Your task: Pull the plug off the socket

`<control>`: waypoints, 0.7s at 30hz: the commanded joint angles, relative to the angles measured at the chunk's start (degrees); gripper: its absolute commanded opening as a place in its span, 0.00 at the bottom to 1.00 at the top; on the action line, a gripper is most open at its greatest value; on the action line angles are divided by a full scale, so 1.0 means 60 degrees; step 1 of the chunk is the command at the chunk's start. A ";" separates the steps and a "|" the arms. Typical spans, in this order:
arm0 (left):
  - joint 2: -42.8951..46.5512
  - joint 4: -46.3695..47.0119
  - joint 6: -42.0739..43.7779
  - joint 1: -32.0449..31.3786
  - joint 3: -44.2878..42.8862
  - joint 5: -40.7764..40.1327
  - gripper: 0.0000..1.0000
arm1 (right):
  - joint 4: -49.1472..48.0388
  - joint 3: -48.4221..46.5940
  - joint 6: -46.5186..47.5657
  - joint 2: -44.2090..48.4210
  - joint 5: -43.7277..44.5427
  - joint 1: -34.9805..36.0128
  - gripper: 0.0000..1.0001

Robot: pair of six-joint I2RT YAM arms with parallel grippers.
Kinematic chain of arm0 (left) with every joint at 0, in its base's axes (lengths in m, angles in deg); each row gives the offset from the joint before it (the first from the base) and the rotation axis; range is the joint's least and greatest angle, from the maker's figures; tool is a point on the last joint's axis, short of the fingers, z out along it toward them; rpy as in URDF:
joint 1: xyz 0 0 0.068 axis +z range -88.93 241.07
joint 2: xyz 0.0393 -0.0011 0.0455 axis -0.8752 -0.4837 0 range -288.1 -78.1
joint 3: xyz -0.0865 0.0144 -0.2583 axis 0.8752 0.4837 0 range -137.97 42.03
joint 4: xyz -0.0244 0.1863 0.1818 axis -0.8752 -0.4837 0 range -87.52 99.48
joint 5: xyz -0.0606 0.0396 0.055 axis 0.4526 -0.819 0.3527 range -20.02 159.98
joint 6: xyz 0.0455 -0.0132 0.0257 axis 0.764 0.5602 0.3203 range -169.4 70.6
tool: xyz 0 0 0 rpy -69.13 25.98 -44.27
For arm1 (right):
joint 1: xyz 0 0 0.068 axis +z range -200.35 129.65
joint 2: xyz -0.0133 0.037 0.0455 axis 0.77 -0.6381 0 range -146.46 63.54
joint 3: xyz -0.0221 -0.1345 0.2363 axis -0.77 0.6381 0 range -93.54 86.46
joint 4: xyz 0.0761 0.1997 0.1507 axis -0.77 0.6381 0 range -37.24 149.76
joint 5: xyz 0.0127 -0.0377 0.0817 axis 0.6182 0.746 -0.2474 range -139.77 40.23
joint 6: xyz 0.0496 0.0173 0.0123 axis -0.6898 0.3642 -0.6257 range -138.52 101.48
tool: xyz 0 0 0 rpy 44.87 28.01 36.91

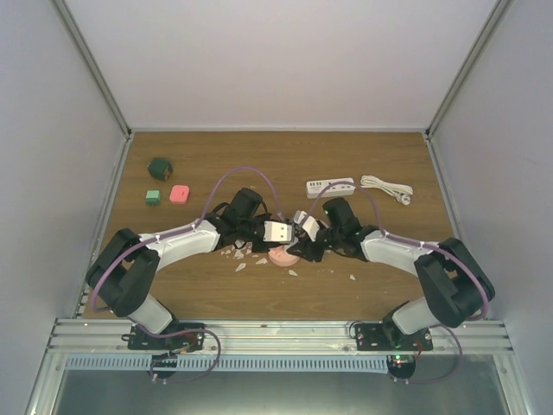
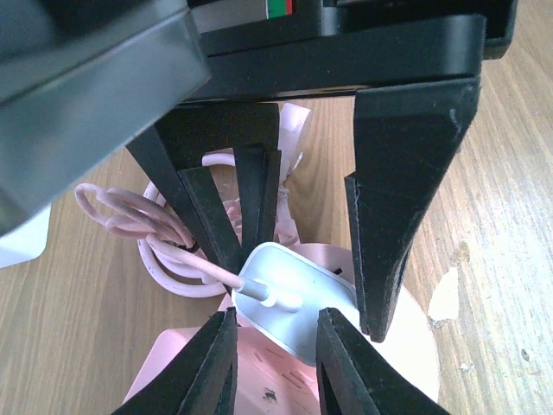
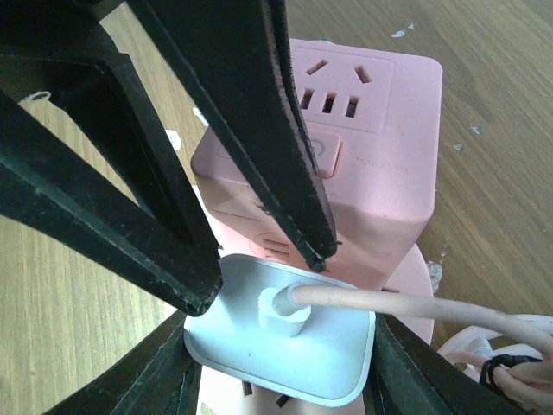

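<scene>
A pink cube socket [image 1: 282, 256] stands on a round pink base mid-table, between both arms; it also shows in the right wrist view [image 3: 371, 130] and the left wrist view [image 2: 268, 389]. A white plug [image 2: 298, 298] with a pink cord is held beside the socket and also shows in the right wrist view [image 3: 285, 346]. My left gripper [image 2: 302, 301] is part shut, its fingertips at the plug's edge; in the top view it is over the socket [image 1: 288, 245]. My right gripper [image 3: 259, 278] is part open on the plug, one finger on each side; in the top view it meets the left gripper [image 1: 301, 246].
The pink cord lies coiled beside the socket [image 2: 138, 225]. A white power strip [image 1: 330, 187] and white cable [image 1: 386, 188] lie at the back right. Two green blocks [image 1: 159, 168] [image 1: 153, 197] and a pink block [image 1: 180, 194] lie back left. White chips [image 1: 251, 258] are scattered around the socket.
</scene>
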 commanded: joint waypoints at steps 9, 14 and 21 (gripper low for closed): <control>-0.0516 -0.1870 -0.0043 -0.0065 0.0362 -0.0501 0.28 | -0.1408 -0.0172 -0.0391 0.0295 -0.0848 -0.0460 0.21; -0.0483 -0.1936 -0.0121 -0.0053 0.0243 -0.0315 0.28 | -0.1171 -0.0359 -0.0299 -0.0045 -0.0645 -0.0461 0.20; 0.0220 -0.3088 -0.0030 0.0142 -0.0780 0.0600 0.40 | -0.0875 -0.0251 0.0660 0.0008 -0.1269 -0.0453 0.21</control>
